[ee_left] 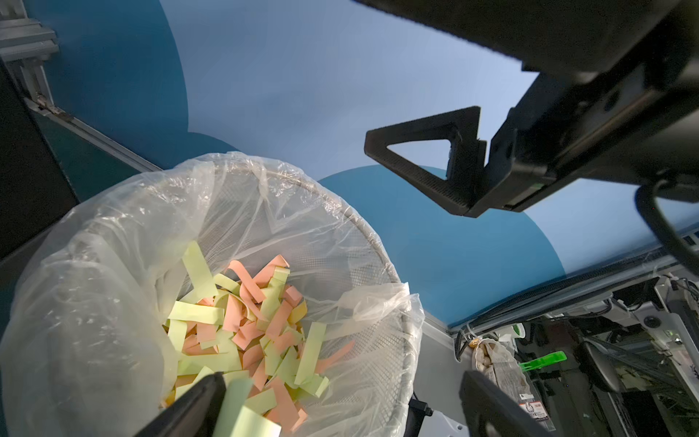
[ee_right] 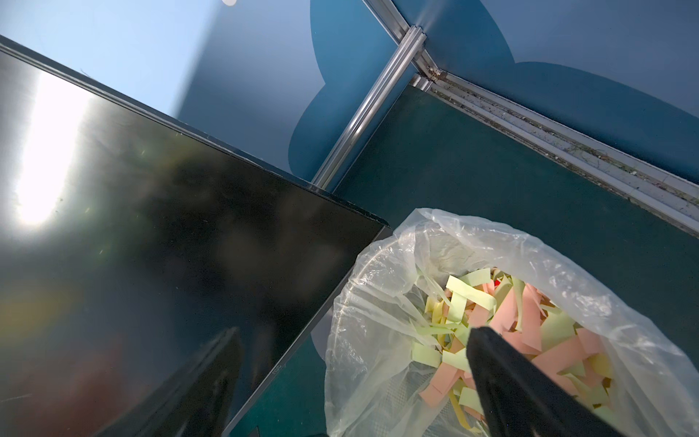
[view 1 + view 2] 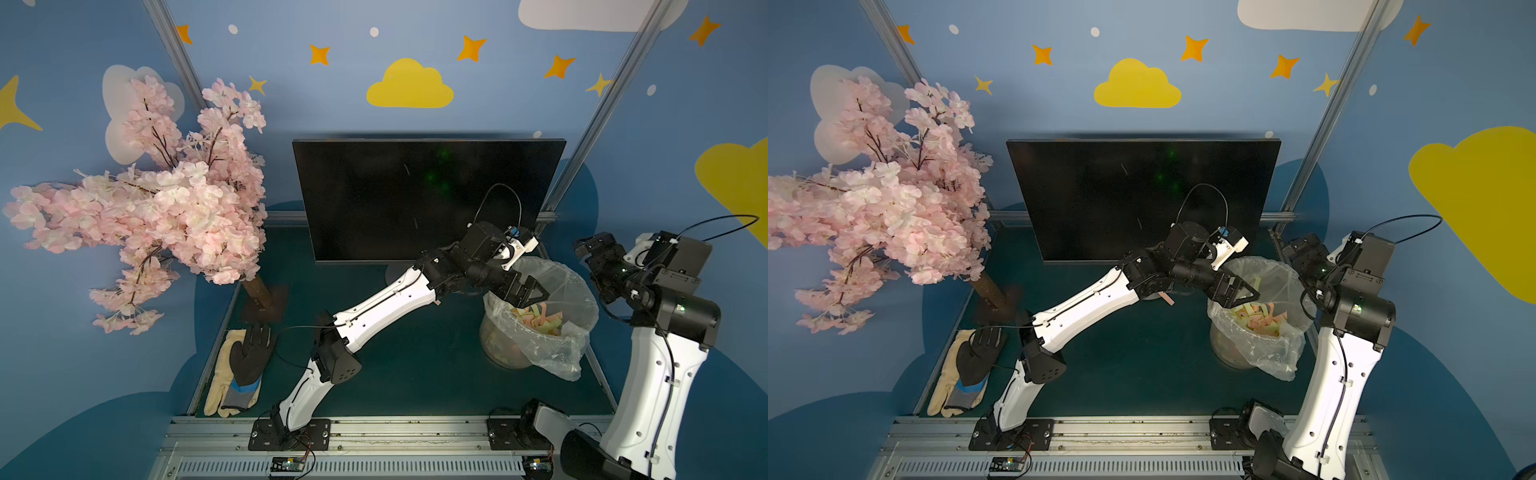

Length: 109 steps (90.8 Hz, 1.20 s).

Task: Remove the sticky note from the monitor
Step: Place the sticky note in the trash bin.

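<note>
The left gripper (image 3: 540, 289) is held wide apart over the plastic-lined wire-mesh bin (image 1: 340, 242), a pale green paper sticky note (image 1: 246, 416) beside one finger (image 1: 196, 401). The right gripper (image 3: 582, 249) is likewise spread.

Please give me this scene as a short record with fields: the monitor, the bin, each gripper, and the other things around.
monitor: upright at the back, screen dark, no note seen on it
bin: mesh, lined with a clear bag, beside the monitor, holds pink and green paper strips
left gripper: open, above the bin; a pale green strip beside one finger
right gripper: open, holds nothing seen, near the bin
other: blossom tree, gloves
</note>
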Tool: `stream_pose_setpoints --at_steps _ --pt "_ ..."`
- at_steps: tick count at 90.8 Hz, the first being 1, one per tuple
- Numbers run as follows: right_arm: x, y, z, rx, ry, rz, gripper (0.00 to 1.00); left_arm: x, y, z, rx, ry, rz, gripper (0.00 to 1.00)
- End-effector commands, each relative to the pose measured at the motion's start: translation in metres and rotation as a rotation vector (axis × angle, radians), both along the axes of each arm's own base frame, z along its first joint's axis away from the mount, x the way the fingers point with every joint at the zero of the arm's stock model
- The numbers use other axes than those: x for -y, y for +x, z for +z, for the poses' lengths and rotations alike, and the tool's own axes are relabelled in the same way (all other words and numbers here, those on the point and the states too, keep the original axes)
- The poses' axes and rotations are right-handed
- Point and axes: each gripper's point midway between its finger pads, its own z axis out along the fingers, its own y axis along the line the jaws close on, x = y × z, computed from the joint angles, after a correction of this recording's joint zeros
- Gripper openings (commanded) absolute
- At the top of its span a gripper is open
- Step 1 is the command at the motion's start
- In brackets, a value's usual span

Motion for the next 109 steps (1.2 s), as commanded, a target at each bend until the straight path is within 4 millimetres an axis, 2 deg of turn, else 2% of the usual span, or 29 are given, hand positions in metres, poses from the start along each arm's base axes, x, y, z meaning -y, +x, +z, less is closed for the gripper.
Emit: stream_pose_setpoints --at_steps 1,15,23,44,60,79,109 --pt "-0.005 -0.001 0.000 0.020 0.016 0.015 0.98 0.000 0.004 -0.006 0.023 0.017 -0.008 1.00" --pt "-0.013 -0.011 -0.019 -0.007 0.018 0.039 0.98 0.000 0.008 0.001 -0.012 -0.020 -0.002 1.00" --pt "-0.018 -0.018 -0.037 -0.040 0.018 0.051 0.98 -0.002 0.016 0.007 -0.065 -0.061 0.006 1.00" --pt "-0.038 -0.037 -0.068 -0.085 0.030 0.121 0.97 -0.004 0.030 0.031 -0.190 -0.188 0.006 1.00" --pt "-0.061 -0.044 -0.065 -0.009 -0.029 0.254 0.94 -0.003 0.034 0.040 -0.250 -0.242 0.000 1.00" --pt "-0.080 -0.045 -0.073 0.033 -0.053 0.373 0.89 -0.001 0.033 0.046 -0.299 -0.276 -0.019 1.00" --pt "-0.080 -0.043 -0.081 0.027 -0.083 0.396 0.88 0.008 0.022 0.038 -0.346 -0.277 -0.046 1.00"
